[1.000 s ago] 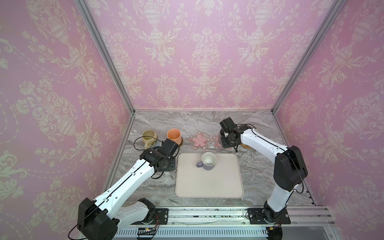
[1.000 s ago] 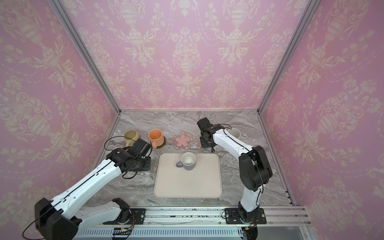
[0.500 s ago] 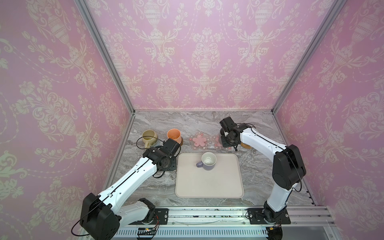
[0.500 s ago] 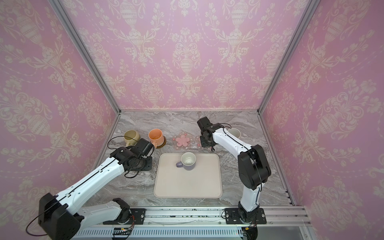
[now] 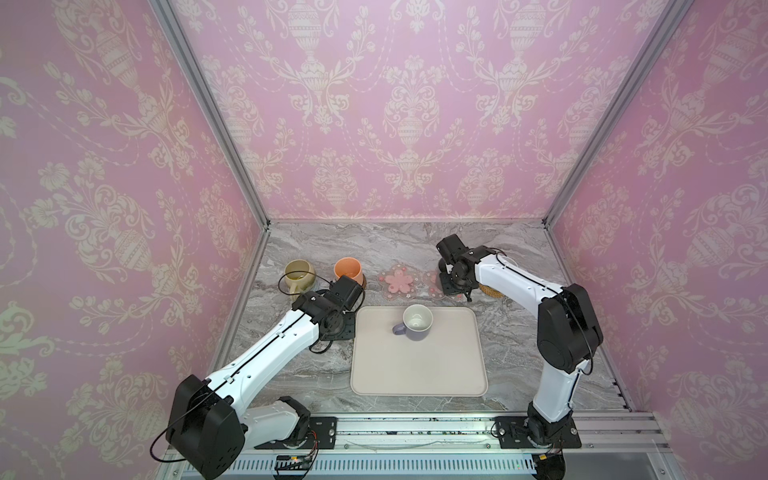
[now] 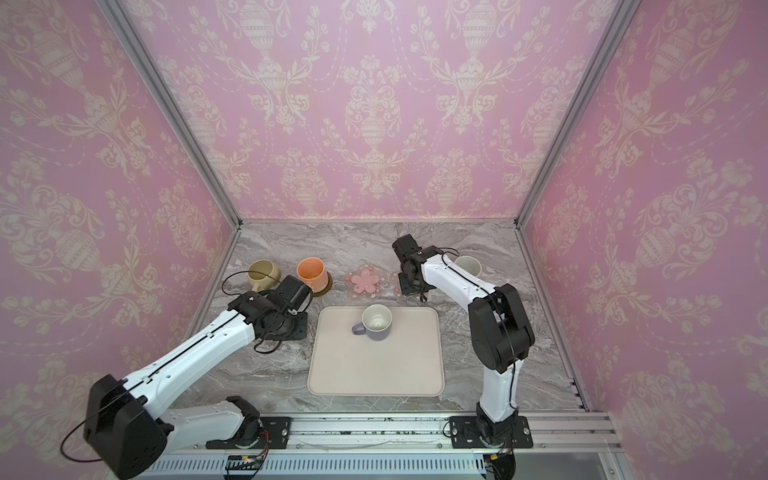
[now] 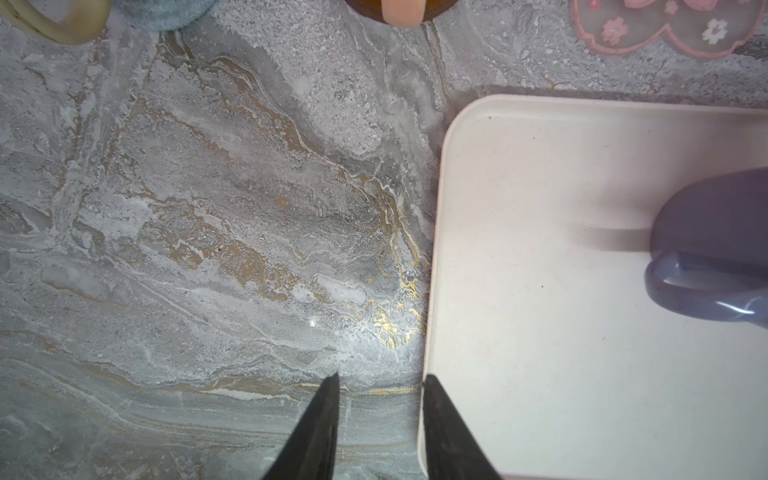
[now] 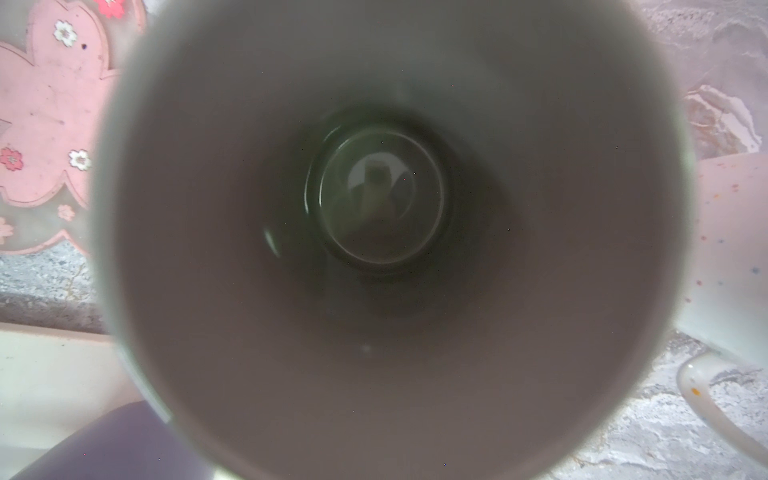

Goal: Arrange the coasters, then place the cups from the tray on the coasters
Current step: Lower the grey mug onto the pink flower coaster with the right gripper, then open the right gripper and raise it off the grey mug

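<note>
**Grey mug under the closed right gripper, at a pink coaster**

The grey mug [image 8: 382, 232] is straight below the right gripper [image 5: 454, 282], mouth up. It is so close that its dark inside fills the right wrist view. The jaws are closed, but the mug's rim hides the fingers, so whether they pinch the mug cannot be told. In both top views this gripper covers the mug and one side of a pink coaster [image 5: 430, 284].

Just beside the gripper, behind its arm [image 5: 511, 282], the white mug [image 6: 467, 266] stands on the rattan coaster [image 5: 492, 291]. On the gripper's other side, a little apart, the second pink coaster [image 5: 400, 280] lies bare. Nearer the robot and to the left of the gripper, the lavender mug [image 5: 417, 322] stands on the tray [image 5: 415, 374].

The left gripper [image 7: 380, 399] hangs above the marble table [image 7: 208, 208], just beside the tray's edge. Its fingers are parted with nothing between them. Beyond its tips, the peach mug [image 5: 349, 272] stands on the brown coaster [image 7: 363, 6] and the olive mug [image 5: 299, 276] on the blue-grey coaster [image 7: 166, 14].
</note>
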Robot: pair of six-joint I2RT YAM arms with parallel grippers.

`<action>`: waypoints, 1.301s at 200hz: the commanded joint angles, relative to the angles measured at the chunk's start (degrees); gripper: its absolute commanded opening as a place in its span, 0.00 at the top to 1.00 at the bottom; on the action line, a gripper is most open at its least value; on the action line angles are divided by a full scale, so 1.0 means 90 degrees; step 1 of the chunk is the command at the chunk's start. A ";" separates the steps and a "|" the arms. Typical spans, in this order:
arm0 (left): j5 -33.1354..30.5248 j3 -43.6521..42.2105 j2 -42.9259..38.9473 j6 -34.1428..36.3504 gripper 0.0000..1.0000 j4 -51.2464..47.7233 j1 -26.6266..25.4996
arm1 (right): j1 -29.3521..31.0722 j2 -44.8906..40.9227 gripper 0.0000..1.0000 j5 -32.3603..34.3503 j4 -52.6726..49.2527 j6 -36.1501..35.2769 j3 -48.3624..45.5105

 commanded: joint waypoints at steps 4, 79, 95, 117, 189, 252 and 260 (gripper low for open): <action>0.0109 0.0162 0.0120 0.0165 0.63 -0.0013 -0.0058 | -0.0051 -0.0060 1.00 0.0160 0.0243 0.0128 0.0339; 0.0127 0.0110 0.0105 0.0116 0.63 0.0015 -0.0063 | -0.0085 0.0171 1.00 0.0027 0.0340 0.0238 0.0438; 0.0121 0.0087 0.0094 0.0106 0.63 0.0010 -0.0061 | -0.0083 0.0227 1.00 0.0025 0.0327 0.0269 0.0418; 0.0119 0.0099 0.0116 0.0102 0.63 0.0009 -0.0063 | -0.0083 0.0231 1.00 -0.0001 0.0327 0.0331 0.0345; 0.0194 0.0126 0.0153 0.0052 0.63 0.0034 -0.0083 | -0.0089 0.0214 0.85 0.0024 0.0083 0.0450 0.0379; 0.0325 0.0124 0.0350 -0.0054 0.63 0.0288 -0.0278 | -0.0083 0.0003 0.60 0.0005 -0.0097 0.0548 0.0464; 0.0327 0.0142 0.0410 -0.0078 0.63 0.0329 -0.0347 | -0.0089 -0.0045 0.60 0.0009 -0.0112 0.0563 0.0458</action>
